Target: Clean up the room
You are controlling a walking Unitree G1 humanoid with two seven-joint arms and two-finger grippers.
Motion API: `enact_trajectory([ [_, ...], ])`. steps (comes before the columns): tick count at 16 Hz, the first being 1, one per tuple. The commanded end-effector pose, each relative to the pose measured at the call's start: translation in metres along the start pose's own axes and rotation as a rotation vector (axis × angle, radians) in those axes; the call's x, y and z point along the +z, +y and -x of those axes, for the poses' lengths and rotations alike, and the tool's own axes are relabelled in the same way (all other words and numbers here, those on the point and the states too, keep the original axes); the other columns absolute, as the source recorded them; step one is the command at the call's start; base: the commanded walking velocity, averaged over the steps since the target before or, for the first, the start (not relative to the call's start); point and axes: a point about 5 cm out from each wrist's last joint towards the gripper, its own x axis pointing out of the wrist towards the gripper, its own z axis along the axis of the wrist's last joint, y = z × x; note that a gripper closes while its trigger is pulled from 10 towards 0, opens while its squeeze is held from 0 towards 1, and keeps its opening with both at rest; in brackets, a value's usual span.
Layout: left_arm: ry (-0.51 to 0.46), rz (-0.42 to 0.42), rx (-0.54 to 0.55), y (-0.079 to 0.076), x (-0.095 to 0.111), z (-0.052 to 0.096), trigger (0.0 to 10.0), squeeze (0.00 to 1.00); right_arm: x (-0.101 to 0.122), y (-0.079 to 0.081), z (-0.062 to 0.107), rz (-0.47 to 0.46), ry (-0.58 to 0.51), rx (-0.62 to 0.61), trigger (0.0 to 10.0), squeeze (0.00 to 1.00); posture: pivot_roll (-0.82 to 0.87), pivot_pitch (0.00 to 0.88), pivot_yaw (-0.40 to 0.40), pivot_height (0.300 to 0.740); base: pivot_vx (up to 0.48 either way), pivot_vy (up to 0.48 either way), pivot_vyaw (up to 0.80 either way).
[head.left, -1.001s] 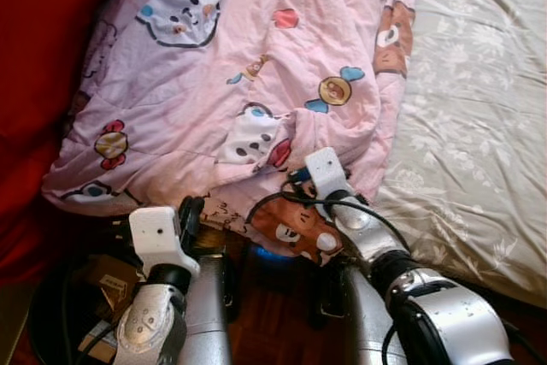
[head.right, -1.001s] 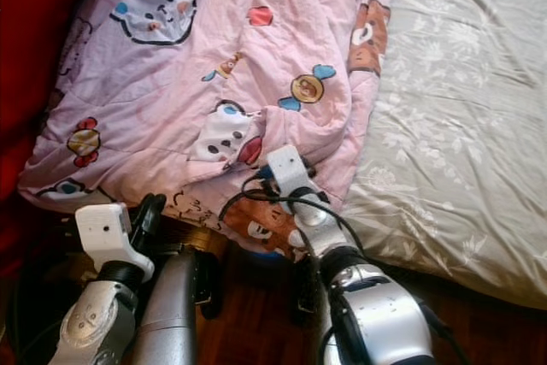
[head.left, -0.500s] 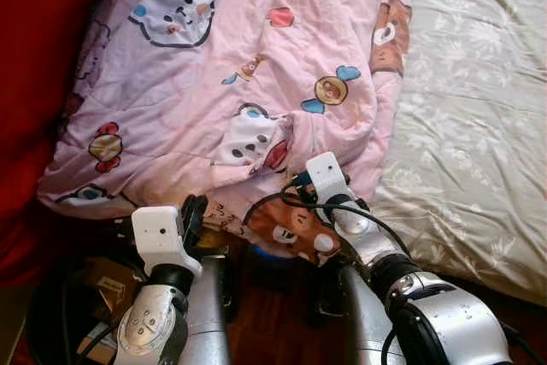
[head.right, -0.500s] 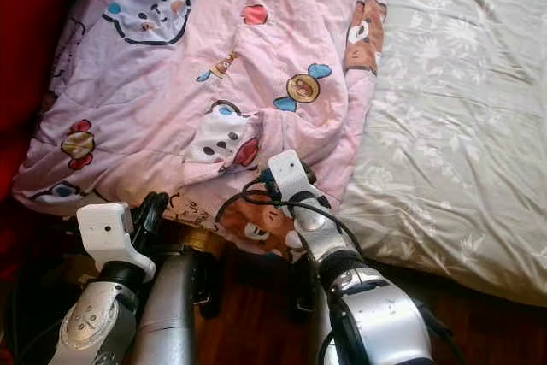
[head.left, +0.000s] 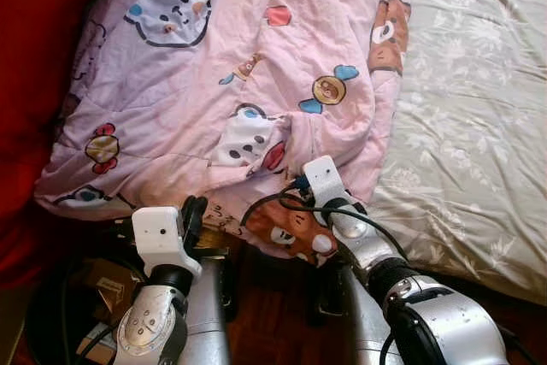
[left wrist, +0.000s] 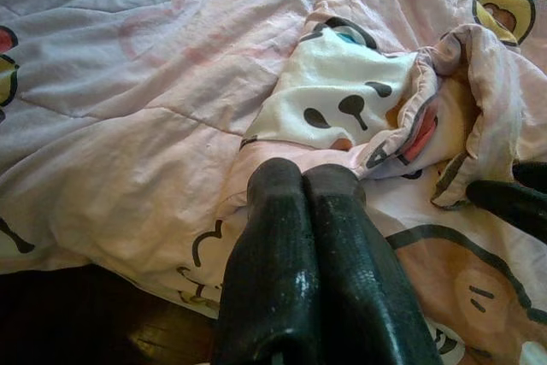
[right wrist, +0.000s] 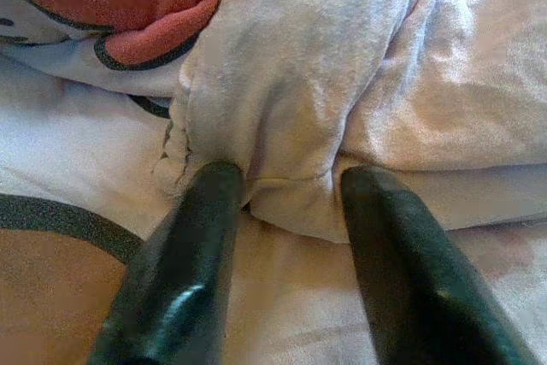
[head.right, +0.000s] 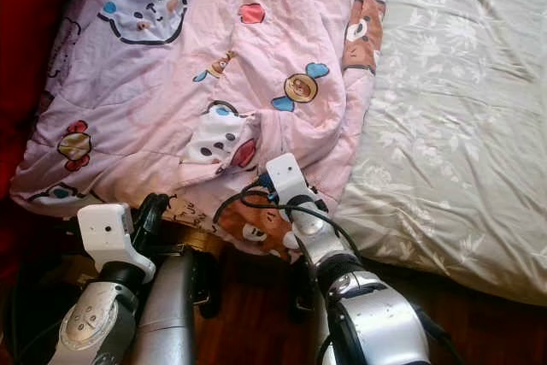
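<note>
Pink quilt [head.left: 214,83] cut off at the top; right gripper [head.left: 295,184] fingertips visible at its fold.

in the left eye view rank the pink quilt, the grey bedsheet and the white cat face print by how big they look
1. pink quilt
2. grey bedsheet
3. white cat face print

The bedsheet runs out of frame.

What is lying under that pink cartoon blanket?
The pink blanket lies on a bed covered by a beige leaf-patterned sheet, bare beside it. Its near edge hangs over dark wooden floor. The right gripper has its open fingers around a fold. Anything beneath the blanket's middle is hidden.
</note>
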Motion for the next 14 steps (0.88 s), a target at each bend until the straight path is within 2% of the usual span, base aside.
enact_trajectory([
  [1,0.038,-0.014,0.030,0.0044,-0.0055,0.0058,10.0,0.00,-0.0189,0.0072,0.0056,-0.022,0.060,0.019,0.0,0.00,0.32,0.673,-0.025,0.632,0.000,0.000,0.00],
  [14,0.050,-0.036,0.042,0.0109,-0.0076,0.0077,10.0,0.00,-0.0251,0.0061,0.0081,-0.046,0.071,0.012,0.0,0.00,0.33,0.650,-0.004,0.632,0.000,0.000,0.00],
])
